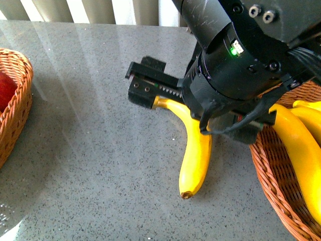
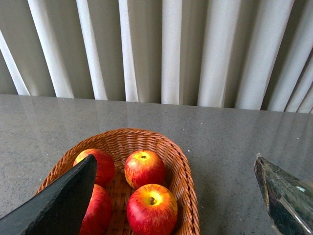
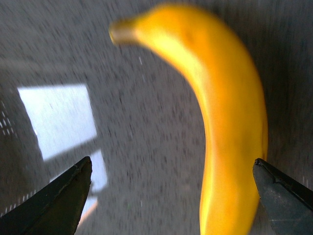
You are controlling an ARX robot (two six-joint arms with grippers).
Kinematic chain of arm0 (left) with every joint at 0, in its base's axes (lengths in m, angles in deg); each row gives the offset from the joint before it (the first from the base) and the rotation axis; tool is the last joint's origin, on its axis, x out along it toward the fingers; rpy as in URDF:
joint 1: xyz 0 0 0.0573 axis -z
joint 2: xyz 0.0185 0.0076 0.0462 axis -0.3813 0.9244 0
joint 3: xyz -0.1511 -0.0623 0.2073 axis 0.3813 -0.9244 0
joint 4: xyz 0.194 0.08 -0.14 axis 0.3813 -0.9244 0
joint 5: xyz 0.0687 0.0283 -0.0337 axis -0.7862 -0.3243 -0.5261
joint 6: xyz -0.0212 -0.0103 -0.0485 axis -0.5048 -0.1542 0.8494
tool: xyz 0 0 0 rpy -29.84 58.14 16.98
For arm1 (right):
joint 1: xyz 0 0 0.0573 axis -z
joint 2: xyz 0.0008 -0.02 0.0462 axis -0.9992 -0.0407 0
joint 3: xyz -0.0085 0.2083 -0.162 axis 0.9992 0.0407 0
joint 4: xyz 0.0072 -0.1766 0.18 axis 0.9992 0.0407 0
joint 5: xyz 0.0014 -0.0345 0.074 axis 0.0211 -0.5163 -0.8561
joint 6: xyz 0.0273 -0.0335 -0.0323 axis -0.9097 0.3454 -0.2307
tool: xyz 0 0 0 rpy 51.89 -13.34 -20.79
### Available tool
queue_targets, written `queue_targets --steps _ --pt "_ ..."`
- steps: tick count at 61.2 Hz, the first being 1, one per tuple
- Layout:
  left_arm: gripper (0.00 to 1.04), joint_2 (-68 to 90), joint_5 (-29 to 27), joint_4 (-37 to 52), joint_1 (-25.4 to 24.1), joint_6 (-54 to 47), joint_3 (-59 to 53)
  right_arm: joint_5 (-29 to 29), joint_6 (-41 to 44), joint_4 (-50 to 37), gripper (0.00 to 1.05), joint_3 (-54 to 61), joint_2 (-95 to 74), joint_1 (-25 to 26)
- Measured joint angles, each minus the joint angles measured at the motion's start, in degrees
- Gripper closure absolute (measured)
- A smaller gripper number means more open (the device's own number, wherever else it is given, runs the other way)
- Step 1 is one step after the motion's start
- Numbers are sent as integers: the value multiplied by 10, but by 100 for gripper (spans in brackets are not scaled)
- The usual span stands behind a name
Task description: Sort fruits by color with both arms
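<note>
On the grey speckled table (image 1: 90,150), front view: one loose banana (image 1: 195,150) lay flat between two wicker baskets, nearer the right basket (image 1: 266,170), with its brown tip toward the camera. Right gripper (image 1: 198,111) sat low over the stem-end half, jaws set crosswise with one to each side of the fruit; spread, with no pinch visible. Right basket already held other bananas (image 1: 301,135); left basket (image 1: 22,95) showed only a sliver of red at the frame edge. Left wrist view: left gripper (image 2: 173,161) hung above the left basket, fingers (image 2: 58,205) wide apart and holding nothing. Four red apples (image 2: 151,208) lay in it, and a pale curtain (image 2: 166,49) hung behind the table. Right wrist view, blurred: the loose banana ran lengthwise between the two dark fingers (image 3: 61,196), which stood well apart. It lay much closer to one finger than the other; contact could not be told. Judgement: the fruit looked light, with a glossy skin likely to slip under hard pads. Its curve would let it swing or roll if taken near a tapered end. Whether it was stiff or soft could not be told, so a moderate squeeze seemed wise. Best hold seemed to be across the thick middle, centred between the jaws.
</note>
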Motion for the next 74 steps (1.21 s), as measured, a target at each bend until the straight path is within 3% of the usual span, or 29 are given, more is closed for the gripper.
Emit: queue_targets --steps 4,28,74 --pt "9 0 0 0 0 0 0 10 18 -22 9 5 9 1" --pt "9 0 0 0 0 0 0 -37 -17 67 9 -38 12 6" --pt "9 0 0 0 0 0 0 -33 27 107 9 -127 -79 54"
